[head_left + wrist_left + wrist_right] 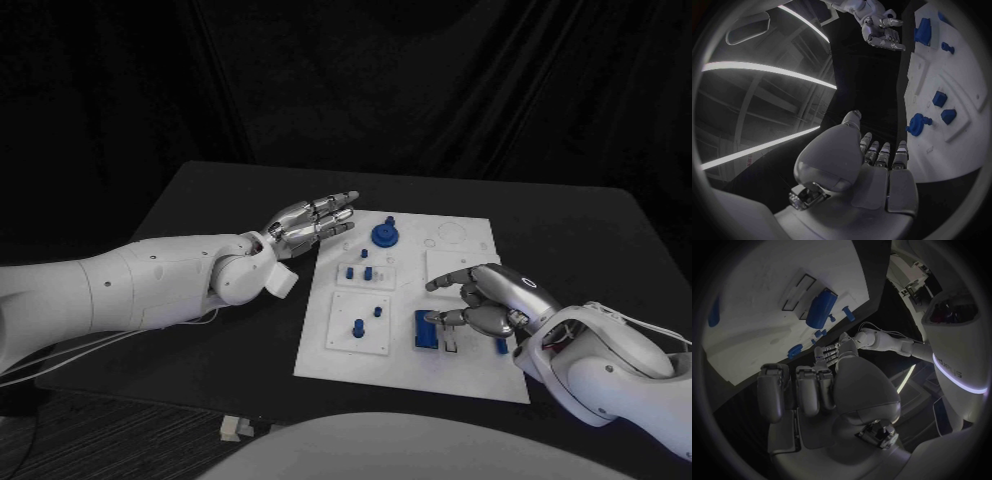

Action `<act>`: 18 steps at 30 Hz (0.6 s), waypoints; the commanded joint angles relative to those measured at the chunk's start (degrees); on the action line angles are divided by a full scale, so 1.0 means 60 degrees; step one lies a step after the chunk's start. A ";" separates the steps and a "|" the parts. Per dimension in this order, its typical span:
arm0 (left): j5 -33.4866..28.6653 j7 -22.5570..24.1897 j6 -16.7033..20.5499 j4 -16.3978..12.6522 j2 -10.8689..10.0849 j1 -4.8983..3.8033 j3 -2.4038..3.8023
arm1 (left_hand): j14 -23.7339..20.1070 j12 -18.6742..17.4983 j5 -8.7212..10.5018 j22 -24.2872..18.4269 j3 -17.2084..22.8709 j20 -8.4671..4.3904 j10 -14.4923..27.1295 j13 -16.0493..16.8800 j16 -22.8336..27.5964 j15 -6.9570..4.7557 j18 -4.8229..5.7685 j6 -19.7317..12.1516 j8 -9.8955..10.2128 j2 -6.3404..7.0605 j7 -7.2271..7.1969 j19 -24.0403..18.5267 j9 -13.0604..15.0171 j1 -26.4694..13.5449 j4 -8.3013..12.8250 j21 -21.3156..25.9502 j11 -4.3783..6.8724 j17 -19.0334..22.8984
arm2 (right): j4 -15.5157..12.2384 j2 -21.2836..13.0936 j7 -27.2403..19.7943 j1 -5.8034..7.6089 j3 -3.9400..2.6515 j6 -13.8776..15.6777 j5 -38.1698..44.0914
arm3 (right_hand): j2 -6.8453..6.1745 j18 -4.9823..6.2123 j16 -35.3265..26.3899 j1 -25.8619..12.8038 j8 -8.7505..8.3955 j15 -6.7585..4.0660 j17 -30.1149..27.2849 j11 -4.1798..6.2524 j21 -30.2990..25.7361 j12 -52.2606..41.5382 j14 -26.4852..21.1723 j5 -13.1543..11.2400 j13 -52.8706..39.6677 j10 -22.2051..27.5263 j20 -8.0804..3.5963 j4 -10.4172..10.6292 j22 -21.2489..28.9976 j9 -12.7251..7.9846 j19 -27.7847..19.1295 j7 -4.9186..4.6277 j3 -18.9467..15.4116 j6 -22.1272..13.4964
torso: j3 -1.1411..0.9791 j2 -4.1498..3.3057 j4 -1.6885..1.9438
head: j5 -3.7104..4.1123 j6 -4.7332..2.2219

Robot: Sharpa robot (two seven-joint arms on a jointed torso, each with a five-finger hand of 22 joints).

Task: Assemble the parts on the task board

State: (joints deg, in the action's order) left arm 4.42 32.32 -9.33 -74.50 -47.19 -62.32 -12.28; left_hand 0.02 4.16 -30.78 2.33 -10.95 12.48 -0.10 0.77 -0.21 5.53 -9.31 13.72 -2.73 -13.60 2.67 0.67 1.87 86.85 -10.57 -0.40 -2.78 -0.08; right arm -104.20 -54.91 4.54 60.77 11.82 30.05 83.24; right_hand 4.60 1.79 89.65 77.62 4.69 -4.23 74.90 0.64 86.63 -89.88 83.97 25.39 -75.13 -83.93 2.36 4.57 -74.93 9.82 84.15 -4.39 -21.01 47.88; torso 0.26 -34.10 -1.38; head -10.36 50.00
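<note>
Nearest us, right robot hand (488,298) hovers over the task board's (462,375) near right corner, fingers curled loosely, nothing in them that we can see. Just under it lies the long blue block (427,329) beside its slot. We'd square the fingers on its long sides before gripping. Farther back, left robot hand (310,222) is spread and empty at the board's far left edge, near the blue knob (385,234), counter (216,200) beneath.

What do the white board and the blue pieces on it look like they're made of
The task board looks like matte white plastic: flat, evenly pale, without glare, though painted wood or metal can't be ruled out. The blue parts, such as the round knob-like part, look like moulded or printed plastic: solid uniform colour and a dull sheen.
</note>
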 commanded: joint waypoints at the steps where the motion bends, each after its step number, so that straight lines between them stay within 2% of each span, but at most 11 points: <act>1: -0.0050 0.0111 -0.0123 -0.0010 0.0008 0.0019 0.0010 | -0.0003 0.0063 -0.0034 -0.0008 -0.0017 0.0040 -0.0012 0.0014 0.0035 0.0028 -0.0172 -0.0013 -0.0037 -0.0005 0.0073 -0.0005 0.0011 0.0087 0.0061 -0.0026 -0.0052 0.0013 | -0.0123 -0.0090 0.0252 -0.0102 0.0002 -0.0252 0.1922 | -0.0198 -0.0085 0.0058 0.0195 0.0141 -0.0066 0.2516 0.0102 -0.0162 -0.0019 0.1005 -0.0741 -0.2479 -0.1012 -0.0090 0.0043 -0.2225 -0.0067 0.0545 0.0040 0.0138 -0.0570 | 0.0004 0.0001 0.0001 | 0.0018 0.0000; 2: -0.0050 0.0111 -0.0125 -0.0007 0.0011 0.0021 0.0010 | -0.0003 0.0063 -0.0034 -0.0008 -0.0017 0.0040 -0.0012 0.0014 0.0035 0.0028 -0.0172 -0.0013 -0.0037 -0.0005 0.0073 -0.0005 0.0011 0.0087 0.0061 -0.0026 -0.0052 0.0013 | -0.0146 -0.0114 0.0360 -0.0141 0.0002 -0.0378 0.2145 | -0.0353 -0.0079 0.0058 0.0207 0.0273 -0.0064 0.2516 0.0102 -0.0186 -0.0019 0.1005 -0.0928 -0.2479 -0.1012 -0.0097 0.0158 -0.2217 -0.0062 0.0531 0.0042 0.0369 -0.0696 | 0.0006 0.0005 0.0000 | 0.0017 0.0000; 3: -0.0050 0.0110 -0.0128 -0.0006 0.0013 0.0022 0.0010 | -0.0003 0.0064 -0.0036 -0.0008 -0.0016 0.0040 -0.0012 0.0014 0.0035 0.0027 -0.0172 -0.0013 -0.0037 -0.0004 0.0076 -0.0004 0.0011 0.0089 0.0064 -0.0026 -0.0052 0.0013 | -0.0161 -0.0131 0.0443 -0.0177 0.0002 -0.0470 0.2315 | -0.1141 -0.0070 0.0058 0.0204 0.0724 -0.0017 0.2516 0.0120 -0.0235 -0.0019 0.1005 -0.1323 -0.2479 -0.1012 -0.0096 0.0755 -0.2202 -0.0023 0.0506 0.0000 0.1593 -0.1024 | 0.0009 0.0007 0.0000 | 0.0017 0.0000; 4: -0.0050 0.0108 -0.0134 -0.0004 0.0017 0.0025 0.0010 | -0.0003 0.0065 -0.0049 -0.0006 -0.0010 0.0040 -0.0013 0.0014 0.0035 0.0026 -0.0172 -0.0016 -0.0038 -0.0004 0.0094 -0.0004 0.0010 0.0095 0.0080 -0.0027 -0.0048 0.0013 | -0.0186 -0.0156 0.0604 -0.0255 0.0002 -0.0636 0.2621 | -0.1926 -0.0052 0.0058 0.0206 0.1086 0.0027 0.2516 0.0040 -0.0290 -0.0019 0.1005 -0.1752 -0.2479 -0.1012 -0.0084 0.1454 -0.2185 0.0007 0.0480 -0.0044 0.2627 -0.1402 | 0.0015 0.0015 -0.0004 | 0.0012 0.0000; 5: -0.0050 0.0107 -0.0138 -0.0004 0.0018 0.0028 0.0010 | -0.0003 0.0065 -0.0049 -0.0006 -0.0010 0.0040 -0.0013 0.0014 0.0035 0.0026 -0.0172 -0.0016 -0.0038 -0.0004 0.0094 -0.0004 0.0010 0.0095 0.0080 -0.0027 -0.0048 0.0013 | -0.0199 -0.0168 0.0723 -0.0320 0.0001 -0.0747 0.2828 | -0.2229 -0.0053 0.0058 0.0267 0.1295 0.0018 0.2516 0.0052 -0.0309 -0.0019 0.1005 -0.1829 -0.2479 -0.1012 -0.0032 0.1808 -0.2179 0.0041 0.0472 -0.0106 0.2919 -0.1566 | 0.0013 0.0015 0.0001 | 0.0016 0.0000; 6: -0.0050 0.0106 -0.0141 -0.0004 0.0018 0.0031 0.0010 | -0.0003 0.0065 -0.0049 -0.0006 -0.0010 0.0040 -0.0013 0.0014 0.0035 0.0026 -0.0172 -0.0016 -0.0038 -0.0004 0.0094 -0.0004 0.0010 0.0095 0.0080 -0.0027 -0.0048 0.0013 | -0.0205 -0.0172 0.0827 -0.0382 0.0001 -0.0835 0.2989 | -0.2396 -0.0041 0.0058 0.0296 0.1446 0.0037 0.2516 0.0002 -0.0342 -0.0019 0.1005 -0.1908 -0.2479 -0.1012 -0.0039 0.2020 -0.2168 0.0069 0.0454 -0.0092 0.2986 -0.1690 | 0.0012 0.0016 0.0002 | 0.0015 0.0000; 8: -0.0050 0.0104 -0.0145 -0.0004 0.0012 0.0037 0.0010 | -0.0003 0.0065 -0.0049 -0.0006 -0.0010 0.0040 -0.0013 0.0014 0.0035 0.0026 -0.0172 -0.0016 -0.0038 -0.0004 0.0094 -0.0004 0.0010 0.0095 0.0080 -0.0027 -0.0048 0.0013 | -0.0205 -0.0168 0.1008 -0.0499 0.0001 -0.0994 0.3226 | -0.2535 -0.0030 0.0058 0.0237 0.1798 0.0047 0.2516 -0.0032 -0.0396 -0.0019 0.1005 -0.2093 -0.2479 -0.1012 -0.0002 0.2039 -0.2149 0.0162 0.0427 -0.0136 0.3002 -0.1860 | 0.0008 0.0010 0.0000 | 0.0016 0.0000; 11: -0.0050 0.0102 -0.0146 -0.0005 0.0002 0.0044 0.0010 | -0.0003 0.0066 -0.0069 -0.0006 -0.0002 0.0041 -0.0012 0.0014 0.0035 0.0025 -0.0172 -0.0011 -0.0040 -0.0005 0.0115 -0.0003 0.0011 0.0101 0.0099 -0.0027 -0.0045 0.0013 | -0.0184 -0.0148 0.1207 -0.0624 0.0001 -0.1145 0.3473 | -0.2612 -0.0007 0.0058 0.0196 0.2107 0.0067 0.2516 -0.0064 -0.0481 -0.0019 0.1005 -0.2193 -0.2479 -0.1012 0.0016 0.2049 -0.2118 0.0252 0.0381 -0.0158 0.2986 -0.2066 | 0.0003 0.0004 -0.0003 | 0.0023 0.0000; 12: -0.0050 0.0101 -0.0146 -0.0005 -0.0001 0.0046 0.0010 | -0.0003 0.0066 -0.0069 -0.0006 -0.0002 0.0041 -0.0012 0.0014 0.0035 0.0025 -0.0172 -0.0011 -0.0040 -0.0005 0.0115 -0.0003 0.0011 0.0101 0.0099 -0.0027 -0.0045 0.0013 | -0.0173 -0.0139 0.1255 -0.0654 0.0001 -0.1178 0.3531 | -0.2644 -0.0003 0.0058 0.0183 0.2517 0.0078 0.2516 -0.0084 -0.0514 -0.0019 0.1005 -0.2246 -0.2479 -0.1012 0.0056 0.2050 -0.2109 0.0379 0.0367 -0.0190 0.2980 -0.2341 | 0.0001 0.0002 -0.0006 | 0.0021 0.0000; 14: -0.0050 0.0098 -0.0148 -0.0005 -0.0006 0.0050 0.0010 | -0.0003 0.0066 -0.0069 -0.0006 -0.0002 0.0041 -0.0012 0.0014 0.0035 0.0025 -0.0172 -0.0011 -0.0040 -0.0005 0.0115 -0.0003 0.0011 0.0101 0.0099 -0.0027 -0.0045 0.0013 | -0.0148 -0.0117 0.1331 -0.0701 0.0001 -0.1218 0.3616 | -0.2692 0.0007 0.0058 0.0149 0.2774 0.0088 0.2516 -0.0095 -0.0548 -0.0019 0.1005 -0.2292 -0.2479 -0.1012 0.0061 0.2056 -0.2098 0.0455 0.0351 -0.0194 0.2950 -0.2533 | -0.0001 0.0004 -0.0011 | 0.0014 0.0000; 18: -0.0050 0.0084 -0.0164 -0.0008 -0.0010 0.0057 0.0010 | -0.0003 0.0069 -0.0080 -0.0003 0.0003 0.0042 -0.0013 0.0015 0.0035 0.0025 -0.0173 -0.0005 -0.0043 -0.0006 0.0130 -0.0002 0.0012 0.0104 0.0111 -0.0028 -0.0042 0.0013 | -0.0101 -0.0066 0.1428 -0.0765 0.0001 -0.1243 0.3718 | -0.2756 0.0016 0.0058 0.0035 0.3727 0.0126 0.2516 -0.0123 -0.0583 -0.0019 0.1005 -0.2395 -0.2479 -0.1012 0.0078 0.2060 -0.2090 0.0721 0.0344 -0.0220 0.2907 -0.3096 | -0.0001 0.0004 -0.0010 | 0.0011 0.0000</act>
State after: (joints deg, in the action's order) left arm 4.42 32.24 -9.52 -74.44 -47.30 -62.06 -12.28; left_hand 0.02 4.38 -31.00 2.33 -10.95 12.48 -0.10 0.76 -0.21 5.53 -9.31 13.72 -2.73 -13.60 3.09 0.67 1.86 86.85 -10.26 -0.40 -2.78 -0.09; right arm -104.95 -55.29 10.01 56.66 11.55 25.45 102.50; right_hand -11.39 1.80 89.65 77.87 26.25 -3.93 74.90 0.29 83.37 -89.64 83.99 11.25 -74.94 -84.02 2.52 16.92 -74.91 13.79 84.01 -5.75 -3.31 29.61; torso 0.28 -34.05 -1.42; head -10.28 50.00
